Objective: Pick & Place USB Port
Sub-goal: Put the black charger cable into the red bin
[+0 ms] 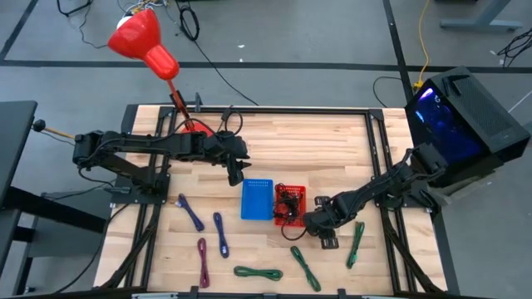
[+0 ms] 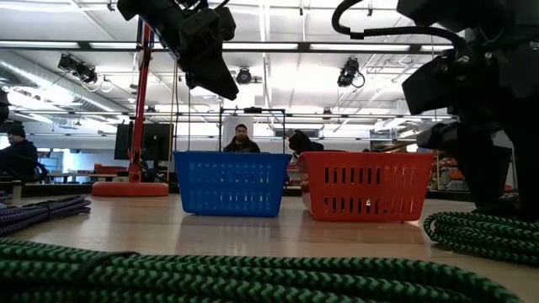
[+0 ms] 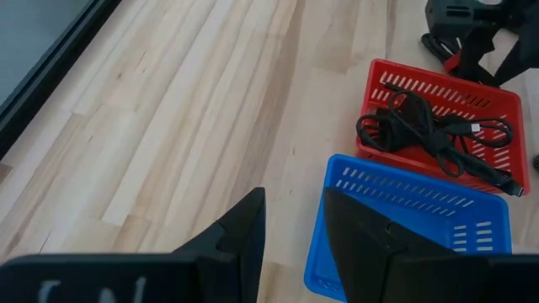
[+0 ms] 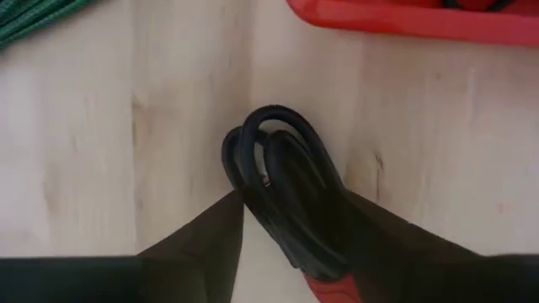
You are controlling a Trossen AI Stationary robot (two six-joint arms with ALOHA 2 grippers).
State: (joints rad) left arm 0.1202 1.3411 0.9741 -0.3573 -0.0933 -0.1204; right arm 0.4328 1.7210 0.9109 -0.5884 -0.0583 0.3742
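While my right gripper (image 1: 326, 239) sits low on the table just outside the red basket (image 1: 301, 193), the high view gives the count: one red basket, one blue basket (image 1: 257, 199), both mid-table and touching. Loose cables: three purple (image 1: 190, 212), three green (image 1: 357, 241). Black cables (image 1: 288, 206) already in the red basket; can't count them. Left gripper (image 1: 235, 176) hangs above the table, just beside the blue basket's far corner.

Low view: both baskets side by side, green cable (image 2: 480, 231) coiled in the foreground, right arm down beside the red one. A person sits in the room behind.

Left wrist view: my left fingers (image 3: 244, 231) part-spread, nothing between them. Blue basket looks empty.

Right wrist view: a coiled black USB cable (image 4: 286, 189) lies on the wood between my right fingers (image 4: 210, 231), near the red basket's wall. Jaws about half open and closing, either side of the coil, not clamped.

Handling guess: light, floppy, rubbery jacket, fair friction. Pinch across the bundled loops mid-coil, not a single strand, or it will unspool.
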